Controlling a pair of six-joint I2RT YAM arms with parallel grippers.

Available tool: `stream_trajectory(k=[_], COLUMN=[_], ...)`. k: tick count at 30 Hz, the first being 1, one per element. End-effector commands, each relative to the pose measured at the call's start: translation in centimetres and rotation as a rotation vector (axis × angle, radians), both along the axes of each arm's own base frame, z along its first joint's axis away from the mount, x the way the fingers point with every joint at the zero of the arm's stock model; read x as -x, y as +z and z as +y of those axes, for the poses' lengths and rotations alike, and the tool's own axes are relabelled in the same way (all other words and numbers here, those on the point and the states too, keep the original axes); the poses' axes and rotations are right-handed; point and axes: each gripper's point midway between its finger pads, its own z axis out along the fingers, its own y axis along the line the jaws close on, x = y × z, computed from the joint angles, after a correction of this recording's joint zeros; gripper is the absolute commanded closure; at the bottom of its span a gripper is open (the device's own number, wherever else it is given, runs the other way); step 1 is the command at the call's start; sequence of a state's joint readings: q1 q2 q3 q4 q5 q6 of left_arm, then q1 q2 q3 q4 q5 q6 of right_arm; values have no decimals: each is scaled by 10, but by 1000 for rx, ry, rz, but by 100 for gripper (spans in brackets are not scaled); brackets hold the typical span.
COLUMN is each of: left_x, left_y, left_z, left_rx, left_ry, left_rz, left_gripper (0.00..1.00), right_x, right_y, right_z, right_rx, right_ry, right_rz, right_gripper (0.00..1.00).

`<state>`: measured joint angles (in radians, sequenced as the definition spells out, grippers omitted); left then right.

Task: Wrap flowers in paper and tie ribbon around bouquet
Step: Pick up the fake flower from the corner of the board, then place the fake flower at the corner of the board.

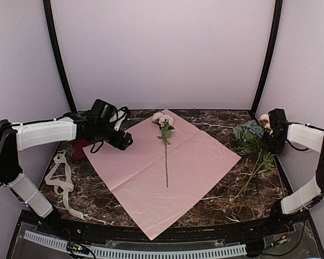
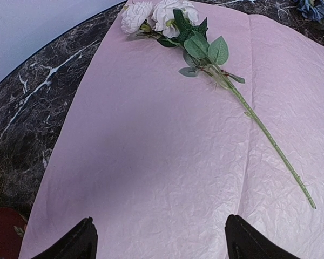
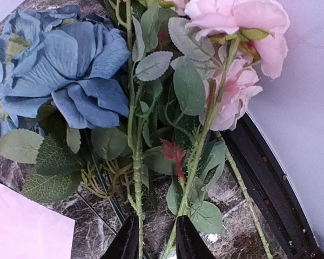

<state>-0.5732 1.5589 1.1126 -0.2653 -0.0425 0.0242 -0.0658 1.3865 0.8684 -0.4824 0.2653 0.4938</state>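
Right pincer [image 3: 154, 240] first: jaws pulled in narrow with two green stems running between them, but I can't tell whether it's truly clamped or only closing in. It's down in the bunch of flowers [image 1: 248, 132] lying just off the right corner of the paper [image 1: 205, 162]. The blue bloom [image 3: 65, 65] is on the side toward the paper and the pink roses [image 3: 243, 38] are on the far side.

Left pincer [image 2: 159, 240] hangs over the paper's left part, jaws spread wide, nothing in them.

The paper lies flat, pink face up, turned like a diamond. One rose stem [image 1: 166, 162] already lies along its middle, pale heads toward the far corner. The ribbon [image 1: 62, 181] sits in a loose heap well off the paper's left side, near a red cup [image 1: 78, 150], untouched as far as I can see.

So my read is early days. One stem is placed, and the rest of the flowers have to come over onto the paper, then the whole fold-up, then the tie. No wrapping begun, nothing bundled yet.
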Motion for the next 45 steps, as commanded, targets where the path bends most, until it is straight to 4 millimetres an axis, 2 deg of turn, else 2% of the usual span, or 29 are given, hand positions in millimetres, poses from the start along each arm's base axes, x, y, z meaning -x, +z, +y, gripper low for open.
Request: stream_trajectory(k=[1, 8, 12, 14, 19, 22, 23, 26, 31, 35, 40, 43, 45], left_x=[-3, -3, -4, -4, -4, -4, -4, -3, -3, -4, -3, -3, -2], left_y=[6, 5, 5, 5, 6, 4, 5, 5, 5, 4, 4, 6, 6], left_z=[0, 1, 2, 2, 2, 2, 2, 2, 2, 2, 1, 1, 0], left_rx=[-2, -11, -18, -19, -17, -24, -23, -19, -21, -27, -20, -16, -11], left_ry=[-7, -6, -2, -2, -6, -6, -6, -7, -7, -5, -10, -13, -16], left_rz=[-4, -7, -2, -6, -8, 0, 4, -2, -2, 1, 0, 4, -1], left_gripper=[16, 16, 16, 16, 16, 16, 16, 16, 16, 16, 16, 16, 16], right_x=[-3, -11, -6, -5, -7, -11, -9, -7, -8, -9, -9, -7, -6], right_y=[-4, -35, -52, -59, -64, -62, -69, -73, -74, -59, -21, 15, 47], right_z=[3, 11, 4, 8, 14, 18, 17, 19, 17, 8, -6, -20, -28], right_rx=[-12, -67, -40, -57, -85, -102, -100, -120, -122, -76, 17, 107, 158], right_ry=[23, 50, 27, 39, 72, 95, 88, 85, 75, 53, 42, 8, -17], right_rz=[15, 67, 125, 127, 125, 114, 139, 151, 146, 120, 83, 33, -32], right_gripper=[75, 74, 76, 77, 82, 80, 79, 78, 81, 96, 100, 100, 100])
